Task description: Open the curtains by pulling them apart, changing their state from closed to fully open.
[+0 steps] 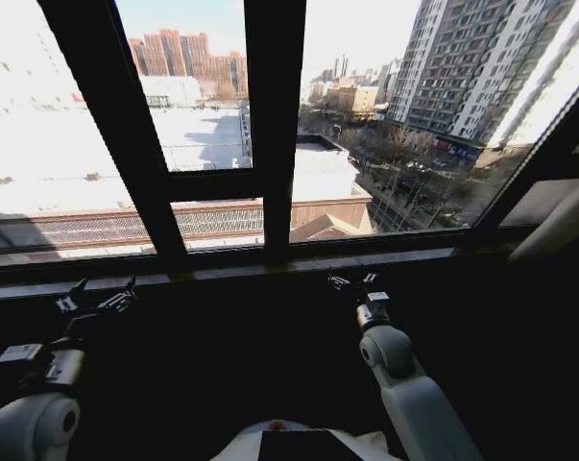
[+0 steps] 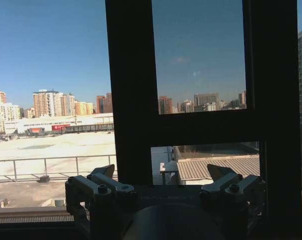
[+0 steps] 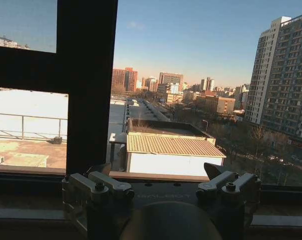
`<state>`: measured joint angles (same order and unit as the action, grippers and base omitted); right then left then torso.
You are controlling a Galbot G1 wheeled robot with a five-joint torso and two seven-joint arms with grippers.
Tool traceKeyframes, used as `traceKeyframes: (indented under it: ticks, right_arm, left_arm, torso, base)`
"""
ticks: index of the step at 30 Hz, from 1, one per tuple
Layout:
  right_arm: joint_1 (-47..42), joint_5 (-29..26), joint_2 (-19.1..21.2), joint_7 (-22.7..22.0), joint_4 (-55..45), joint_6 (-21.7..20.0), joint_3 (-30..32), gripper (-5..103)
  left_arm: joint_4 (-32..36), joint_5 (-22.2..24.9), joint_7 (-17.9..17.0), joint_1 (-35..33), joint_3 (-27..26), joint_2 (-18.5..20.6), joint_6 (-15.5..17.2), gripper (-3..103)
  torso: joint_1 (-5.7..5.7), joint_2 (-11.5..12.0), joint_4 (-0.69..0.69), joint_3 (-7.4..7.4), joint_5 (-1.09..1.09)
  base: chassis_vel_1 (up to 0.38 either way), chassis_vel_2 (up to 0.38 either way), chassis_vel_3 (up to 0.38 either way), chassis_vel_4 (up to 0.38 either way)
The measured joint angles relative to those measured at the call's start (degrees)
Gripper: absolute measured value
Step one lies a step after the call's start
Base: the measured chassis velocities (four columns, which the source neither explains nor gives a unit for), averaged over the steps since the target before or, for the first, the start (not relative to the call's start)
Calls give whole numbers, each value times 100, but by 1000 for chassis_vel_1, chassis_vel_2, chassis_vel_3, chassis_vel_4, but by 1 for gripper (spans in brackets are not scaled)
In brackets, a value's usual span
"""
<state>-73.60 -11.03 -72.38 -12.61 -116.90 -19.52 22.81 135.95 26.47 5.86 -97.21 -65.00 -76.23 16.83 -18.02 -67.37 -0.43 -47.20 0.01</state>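
Observation:
No curtain fabric hangs across the glass in front of me; the window is bare. A pale band (image 1: 561, 223) slants along the far right edge of the head view, and I cannot tell whether it is a curtain. My left gripper (image 1: 97, 300) (image 2: 163, 180) is held low just before the window sill, open, with nothing between its fingers. My right gripper (image 1: 354, 280) (image 3: 161, 180) sits at the same height right of the centre bar, also open and holding nothing.
Black window frame bars (image 1: 275, 125) cross the glass, with a vertical post in the middle and a slanted one to the left. A dark sill (image 1: 222, 272) runs below the panes. The wall under the sill is in deep shadow. City rooftops and towers lie outside.

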Motion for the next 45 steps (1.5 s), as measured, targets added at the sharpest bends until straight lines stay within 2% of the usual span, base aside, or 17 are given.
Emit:
traceKeyframes:
  ticks: [28,32,35,45]
  right_arm:
    - [-37,152,-35,31,54,75,-94,100]
    - [-39,194,-35,46,82,154,-113,100]
    - [-37,202,-26,55,87,194,-115,100]
    - [-73,286,2,110,47,192,-106,100]
  left_arm:
    - [14,4,0,-13,-13,-79,-52,100]
    - [37,3,0,-41,-21,-94,-70,100]
    - [39,-12,-3,-38,-19,-104,-75,100]
    - [25,-51,-3,-35,17,-131,-120,100]
  torso:
    - [7,-3,-1,2,1]
    - [9,-6,-1,4,4]
    - [4,-1,0,0,-5]
    - [6,-3,0,2,2]
  base:
    - [95,-351,-101,346]
    - [41,-110,-39,100]
    - [9,17,-3,-26]
    - [4,37,5,-36]
